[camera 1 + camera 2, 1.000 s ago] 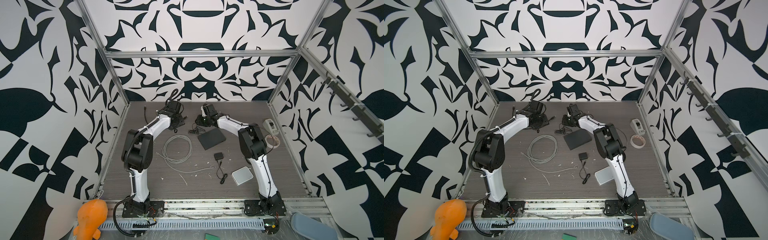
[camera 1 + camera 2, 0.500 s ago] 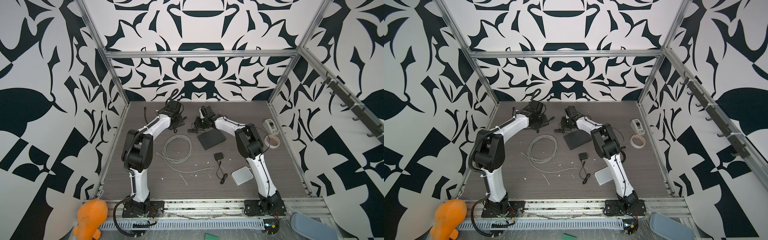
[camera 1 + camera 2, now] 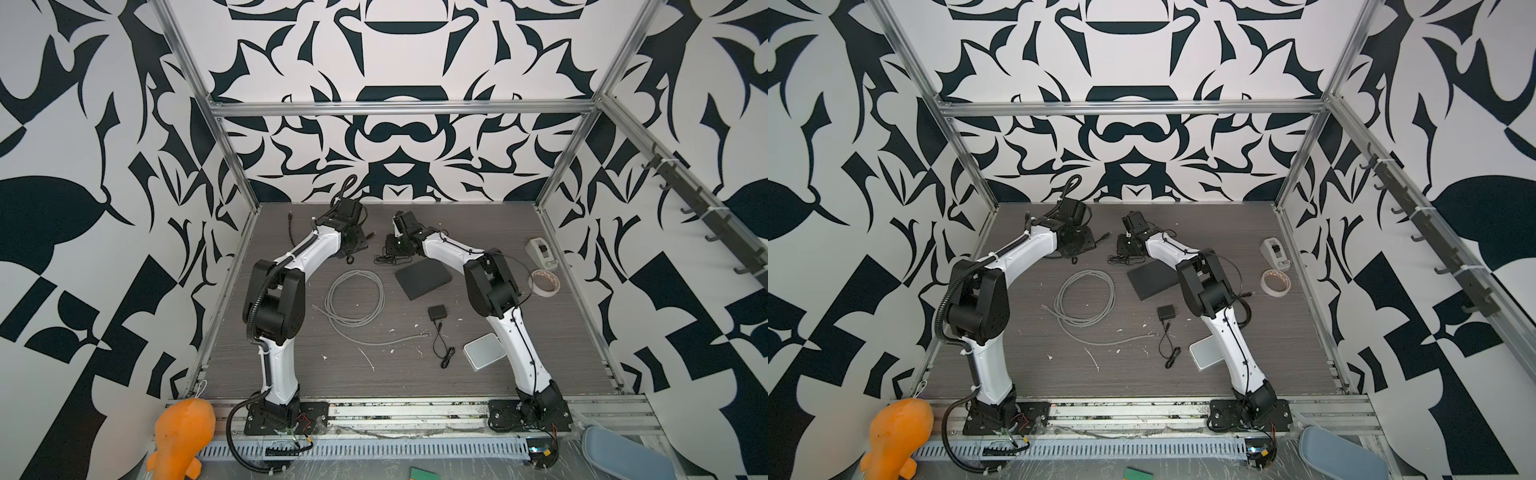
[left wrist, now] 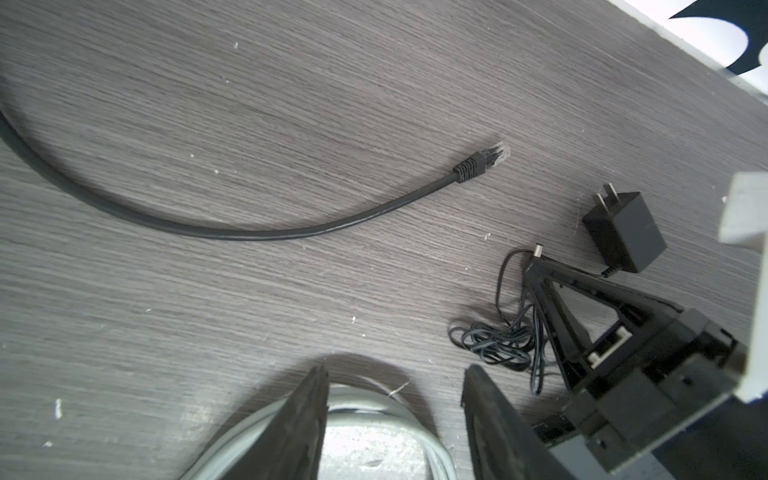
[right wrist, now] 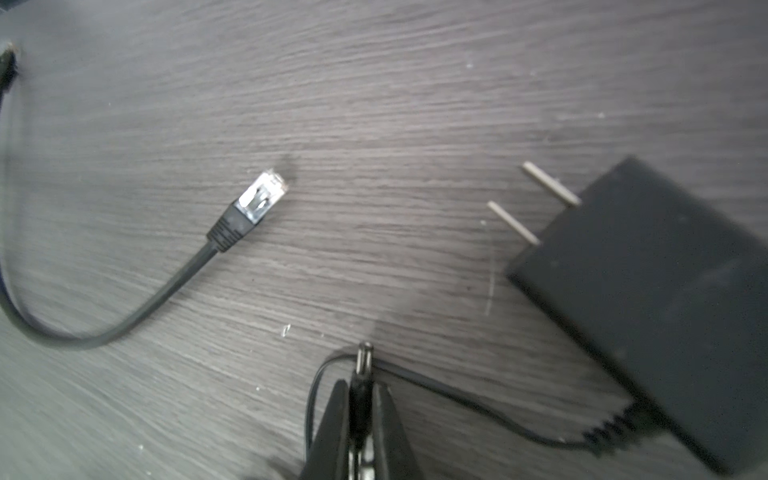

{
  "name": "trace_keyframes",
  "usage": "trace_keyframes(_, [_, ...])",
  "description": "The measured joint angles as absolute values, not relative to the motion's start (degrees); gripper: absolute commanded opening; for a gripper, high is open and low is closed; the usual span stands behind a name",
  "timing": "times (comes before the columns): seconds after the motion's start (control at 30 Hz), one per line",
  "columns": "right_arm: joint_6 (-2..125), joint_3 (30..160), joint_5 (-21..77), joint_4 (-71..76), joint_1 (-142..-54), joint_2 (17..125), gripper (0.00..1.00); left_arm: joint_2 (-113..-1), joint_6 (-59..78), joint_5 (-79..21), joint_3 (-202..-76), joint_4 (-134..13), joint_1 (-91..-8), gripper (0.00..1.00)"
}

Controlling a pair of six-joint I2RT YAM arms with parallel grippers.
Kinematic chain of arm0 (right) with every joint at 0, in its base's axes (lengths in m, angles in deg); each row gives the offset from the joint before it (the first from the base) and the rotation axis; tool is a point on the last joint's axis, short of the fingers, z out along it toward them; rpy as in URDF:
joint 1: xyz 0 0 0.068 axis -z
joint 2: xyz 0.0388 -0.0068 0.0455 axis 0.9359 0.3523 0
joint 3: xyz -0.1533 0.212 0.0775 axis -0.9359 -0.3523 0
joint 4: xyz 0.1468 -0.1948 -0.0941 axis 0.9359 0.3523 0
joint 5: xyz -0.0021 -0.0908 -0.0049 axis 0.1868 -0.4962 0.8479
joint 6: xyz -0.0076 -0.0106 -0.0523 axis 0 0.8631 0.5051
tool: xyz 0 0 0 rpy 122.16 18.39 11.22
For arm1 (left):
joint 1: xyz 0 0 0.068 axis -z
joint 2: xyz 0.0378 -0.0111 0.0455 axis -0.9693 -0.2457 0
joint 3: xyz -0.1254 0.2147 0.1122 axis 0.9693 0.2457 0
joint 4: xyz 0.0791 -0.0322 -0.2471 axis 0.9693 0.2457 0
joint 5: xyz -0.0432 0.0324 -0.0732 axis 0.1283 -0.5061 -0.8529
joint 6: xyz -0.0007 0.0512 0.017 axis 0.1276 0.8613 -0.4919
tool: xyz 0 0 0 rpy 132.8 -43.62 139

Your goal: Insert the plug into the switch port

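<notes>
Plug (image 5: 363,356): sits pinched in the closed jaws of the right gripper (image 5: 360,388), beside its black adapter (image 5: 648,299), near the switch (image 3: 424,279). Reads as grasp secured; next calls for lifting and aligning the barrel with the edge port. Left gripper (image 4: 395,376): jaws apart, empty.

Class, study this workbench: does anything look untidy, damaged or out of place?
White scraps litter the front half of the table, and a thin black cord lies tangled near the far middle. Nothing looks broken.
</notes>
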State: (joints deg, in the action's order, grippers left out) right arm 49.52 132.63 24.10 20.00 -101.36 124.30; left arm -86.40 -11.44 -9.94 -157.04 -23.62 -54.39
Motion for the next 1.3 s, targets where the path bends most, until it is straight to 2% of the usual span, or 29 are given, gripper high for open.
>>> trace_keyframes(0.13, [54.1,130.0,27.4,19.0,-101.2,122.7,0.06,-86.4,-11.5,-11.9,-160.2,-20.6,-54.4,0.56])
trace_keyframes(0.3, [65.2,119.5,36.8,12.9,-100.2,114.4,0.06,-86.1,-12.0,-20.9,-166.9,-19.5,-55.1,0.56])
trace_keyframes(0.5, [74.9,108.4,50.1,0.9,-97.9,104.3,0.05,-85.4,-15.8,-33.3,-166.2,-21.0,-58.2,0.48])
trace_keyframes(0.63, [76.0,102.1,56.1,-7.8,-95.9,102.7,0.05,-85.5,-18.2,-40.1,-165.3,-22.5,-59.5,0.45])
trace_keyframes(0.87, [77.4,97.1,60.3,-12.8,-94.7,103.2,0.05,-87.4,-21.6,-48.8,-165.3,-26.3,-58.4,0.42])
trace_keyframes(1.1, [77.5,97.1,61.7,-16.4,-95.1,103.2,0.05,-91.2,-22.3,-49.5,-164.8,-26.6,-56.7,0.42])
trace_keyframes(1.3, [76.9,97.1,62.3,-18.1,-95.1,103.2,0.05,-92.4,-22.7,-49.4,-164.1,-26.5,-56.0,0.36])
